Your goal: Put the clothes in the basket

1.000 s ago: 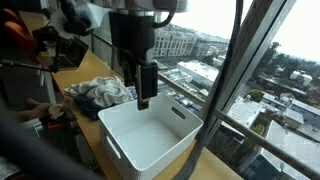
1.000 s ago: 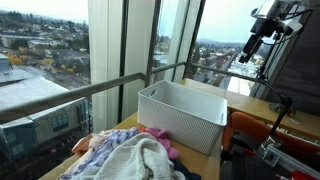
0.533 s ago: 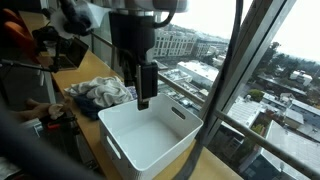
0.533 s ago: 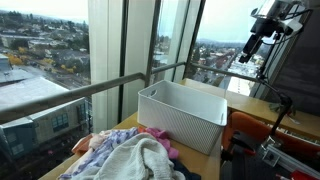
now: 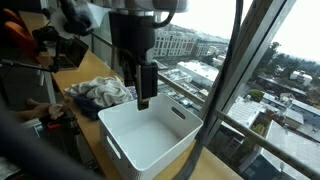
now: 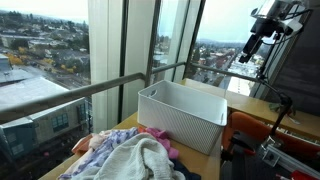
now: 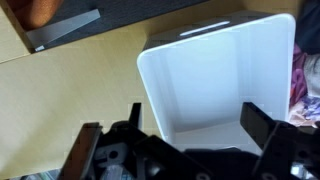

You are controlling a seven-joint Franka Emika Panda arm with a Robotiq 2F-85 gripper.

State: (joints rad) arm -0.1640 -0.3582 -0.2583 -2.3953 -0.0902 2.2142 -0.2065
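Note:
A white plastic basket (image 5: 150, 135) stands empty on the wooden table; it also shows in the other exterior view (image 6: 180, 112) and in the wrist view (image 7: 220, 80). A heap of mixed clothes (image 5: 98, 92) lies on the table beside it, seen close in an exterior view (image 6: 130, 155), and a sliver shows at the right edge of the wrist view (image 7: 306, 85). My gripper (image 5: 141, 95) hangs high above the basket, also seen in the other exterior view (image 6: 250, 50). In the wrist view its fingers (image 7: 195, 122) are spread apart with nothing between them.
The table runs along floor-to-ceiling windows with a metal rail (image 6: 110, 85). An orange (image 5: 20, 35) chair and dark equipment (image 5: 60, 45) stand at the far end. Cables and stands (image 6: 275, 115) stand by the basket.

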